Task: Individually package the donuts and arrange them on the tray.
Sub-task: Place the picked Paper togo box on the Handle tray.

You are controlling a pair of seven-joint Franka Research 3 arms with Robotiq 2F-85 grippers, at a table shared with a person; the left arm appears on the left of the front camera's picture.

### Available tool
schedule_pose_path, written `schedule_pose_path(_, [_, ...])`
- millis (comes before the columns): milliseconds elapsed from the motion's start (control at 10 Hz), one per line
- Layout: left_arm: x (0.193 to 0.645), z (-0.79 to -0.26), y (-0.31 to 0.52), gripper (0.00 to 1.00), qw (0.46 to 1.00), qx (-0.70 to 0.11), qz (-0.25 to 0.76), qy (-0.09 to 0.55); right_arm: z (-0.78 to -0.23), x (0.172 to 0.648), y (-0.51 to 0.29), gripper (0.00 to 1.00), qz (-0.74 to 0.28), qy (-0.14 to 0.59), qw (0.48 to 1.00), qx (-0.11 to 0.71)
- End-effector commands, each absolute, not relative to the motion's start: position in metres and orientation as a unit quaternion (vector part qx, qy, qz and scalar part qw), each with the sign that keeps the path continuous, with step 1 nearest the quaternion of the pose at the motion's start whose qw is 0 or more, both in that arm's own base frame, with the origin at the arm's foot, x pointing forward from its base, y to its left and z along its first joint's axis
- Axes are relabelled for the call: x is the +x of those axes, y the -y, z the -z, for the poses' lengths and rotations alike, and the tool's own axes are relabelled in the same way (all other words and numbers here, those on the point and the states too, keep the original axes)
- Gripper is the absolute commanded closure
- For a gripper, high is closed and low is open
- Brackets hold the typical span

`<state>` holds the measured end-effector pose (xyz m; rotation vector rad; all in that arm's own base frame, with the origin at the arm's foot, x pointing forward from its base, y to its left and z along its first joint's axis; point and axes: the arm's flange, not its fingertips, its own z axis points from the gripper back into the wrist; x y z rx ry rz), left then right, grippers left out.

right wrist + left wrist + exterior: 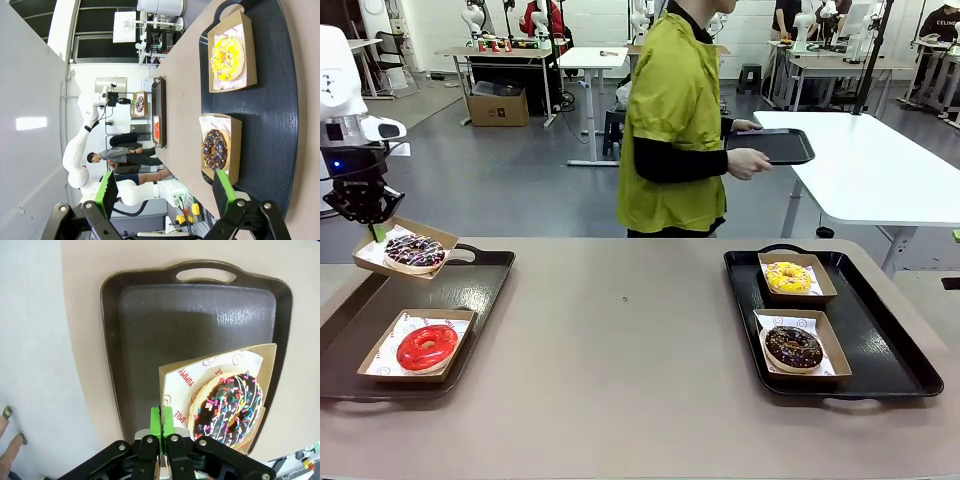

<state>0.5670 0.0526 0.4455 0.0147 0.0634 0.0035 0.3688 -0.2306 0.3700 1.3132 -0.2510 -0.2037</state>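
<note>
The left gripper (377,232) is hanging above the far left corner of the left tray (470,290), its jaws clenched on the edge of a tilted cardboard box (380,262) carrying the purple-dark iced donut (415,251), lifted clear of the tray. At that tray's near end, the red donut (427,346) is lying in its own box. The left tray is sitting at the tabletop's (620,370) left edge. Behind the far edge, a person (675,120) is carrying an empty black tray (770,146). On the right tray (880,340), the yellow donut (788,277) is resting in a box at the far end and the chocolate donut (793,346) in another nearer. The right gripper (165,195) is hovering beside that tray, jaws released and holding nothing.
</note>
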Motion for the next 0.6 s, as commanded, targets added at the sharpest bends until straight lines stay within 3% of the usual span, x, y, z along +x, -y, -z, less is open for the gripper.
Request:
schedule_pose_path(0, [0.567,-0.432,-0.06,0.99,1.0,-0.011,0.016,-0.021,-0.372,0.365,0.227,0.0,0.094,0.122,0.779,0.608])
schedule_pose_path(500, [0.591,-0.399,-0.07,0.99,0.999,-0.025,0.012,-0.031,-0.372,0.365,0.227,0.0,0.094,0.122,0.779,0.608])
